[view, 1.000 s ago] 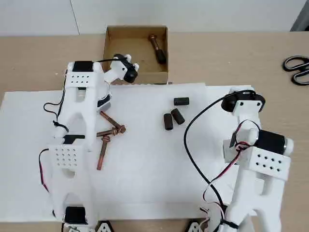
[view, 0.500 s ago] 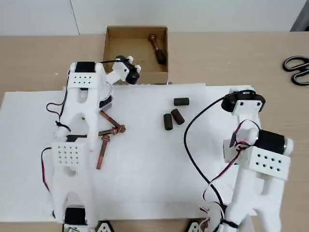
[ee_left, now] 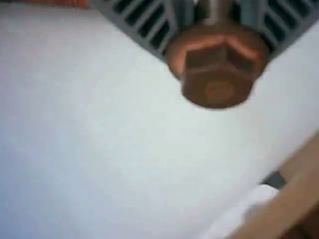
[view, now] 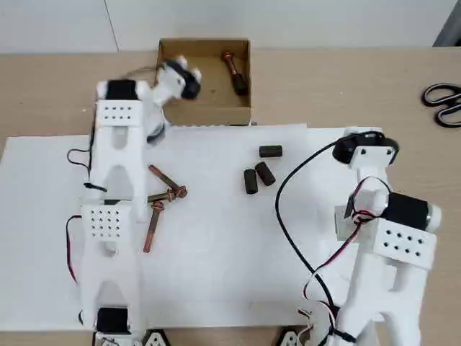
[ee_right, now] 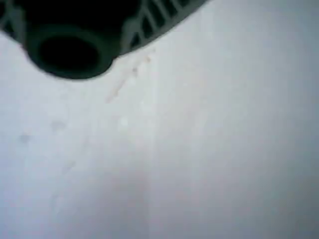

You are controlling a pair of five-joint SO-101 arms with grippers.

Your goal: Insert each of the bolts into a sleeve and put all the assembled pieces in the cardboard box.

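Note:
In the high view, three copper bolts (view: 164, 194) lie on the white foam sheet (view: 223, 252) beside the left arm. Three black sleeves (view: 261, 171) lie near the sheet's middle. The cardboard box (view: 173, 108) at the back holds one bolt fitted in a sleeve (view: 235, 73). My left gripper (view: 177, 76) hangs over the foam just in front of the box's near left corner. It is shut on a copper bolt (ee_left: 217, 69), hex head towards the camera, between its ribbed jaws (ee_left: 209, 12). My right gripper (view: 364, 146) is at the sheet's right edge, shut on a black sleeve (ee_right: 70, 52).
Scissors (view: 443, 94) lie on the wooden table at the far right. The black cable (view: 288, 180) of the right arm loops over the foam next to the loose sleeves. The foam's near half is bare.
My left gripper has swung from the foam's back edge towards the box and is blurred with motion. The right arm has shifted only slightly.

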